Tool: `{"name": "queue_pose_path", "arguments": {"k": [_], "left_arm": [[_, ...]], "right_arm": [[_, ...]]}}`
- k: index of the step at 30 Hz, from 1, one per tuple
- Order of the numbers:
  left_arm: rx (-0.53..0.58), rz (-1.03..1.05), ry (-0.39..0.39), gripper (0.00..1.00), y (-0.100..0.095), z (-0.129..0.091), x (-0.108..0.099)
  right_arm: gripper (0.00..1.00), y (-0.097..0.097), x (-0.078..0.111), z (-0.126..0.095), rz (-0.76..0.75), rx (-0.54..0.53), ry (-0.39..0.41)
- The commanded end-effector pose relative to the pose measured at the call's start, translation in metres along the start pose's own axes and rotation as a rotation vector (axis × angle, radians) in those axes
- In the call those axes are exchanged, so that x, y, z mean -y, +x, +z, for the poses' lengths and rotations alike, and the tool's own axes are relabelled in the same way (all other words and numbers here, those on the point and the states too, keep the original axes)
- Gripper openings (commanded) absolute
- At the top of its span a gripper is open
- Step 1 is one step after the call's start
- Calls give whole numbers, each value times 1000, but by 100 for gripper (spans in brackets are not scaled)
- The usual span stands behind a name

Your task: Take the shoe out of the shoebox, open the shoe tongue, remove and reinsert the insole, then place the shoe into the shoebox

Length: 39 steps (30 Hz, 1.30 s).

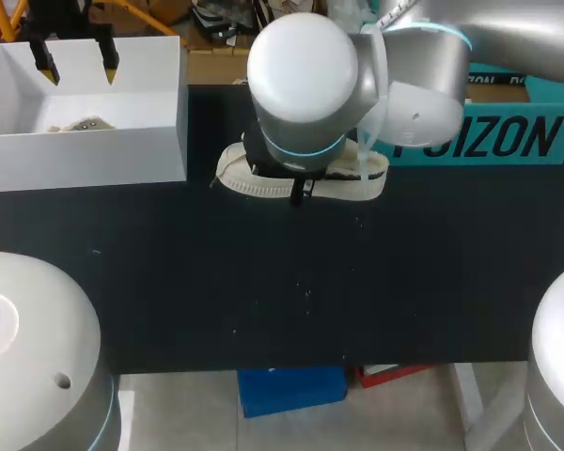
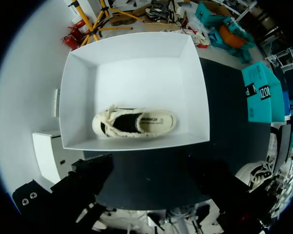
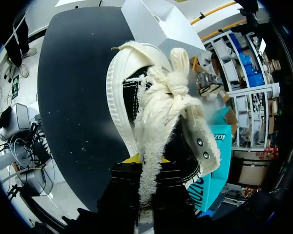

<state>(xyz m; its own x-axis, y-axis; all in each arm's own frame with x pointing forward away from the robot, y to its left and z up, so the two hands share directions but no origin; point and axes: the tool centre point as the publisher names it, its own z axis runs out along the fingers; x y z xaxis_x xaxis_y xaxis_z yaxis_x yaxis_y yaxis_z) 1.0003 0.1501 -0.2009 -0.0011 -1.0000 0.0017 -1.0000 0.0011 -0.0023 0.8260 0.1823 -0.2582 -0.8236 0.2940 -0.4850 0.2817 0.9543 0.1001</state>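
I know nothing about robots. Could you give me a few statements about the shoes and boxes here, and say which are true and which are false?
1. A cream fleecy shoe lies inside the white cardboard shoebox. True.
2. A second cream shoe is held above the black table by the right gripper, outside that shoebox. True.
3. The left gripper grips a shoe. False: it hangs open above the shoebox, holding nothing.
4. The teal cardboard box sits inside the shoebox. False: it stands at the table's far right, apart from it.
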Motion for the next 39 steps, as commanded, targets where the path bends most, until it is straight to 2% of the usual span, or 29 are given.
{"name": "queue_pose_path", "arguments": {"k": [1, 10, 17, 26, 27, 28, 34, 39], "left_arm": [[1, 0, -1, 100, 0, 0, 0], [1, 0, -1, 100, 0, 0, 0], [1, 0, -1, 100, 0, 0, 0], [1, 0, -1, 100, 0, 0, 0], [1, 0, -1, 100, 0, 0, 0], [1, 0, -1, 100, 0, 0, 0], [1, 0, -1, 100, 0, 0, 0], [1, 0, -1, 100, 0, 0, 0]], "right_arm": [[0, 20, -8, 32, 0, -19, -18], [0, 58, -19, 69, -82, -87, -13], [0, 79, -24, 94, -85, -127, -16], [0, 99, -26, 113, -83, -145, -33], [34, 99, -26, 113, -77, -147, -30], [100, 98, -24, 111, -77, -147, -29], [100, 84, -14, 91, -39, -162, -35], [100, 68, -8, 60, -50, -200, -71]]}}
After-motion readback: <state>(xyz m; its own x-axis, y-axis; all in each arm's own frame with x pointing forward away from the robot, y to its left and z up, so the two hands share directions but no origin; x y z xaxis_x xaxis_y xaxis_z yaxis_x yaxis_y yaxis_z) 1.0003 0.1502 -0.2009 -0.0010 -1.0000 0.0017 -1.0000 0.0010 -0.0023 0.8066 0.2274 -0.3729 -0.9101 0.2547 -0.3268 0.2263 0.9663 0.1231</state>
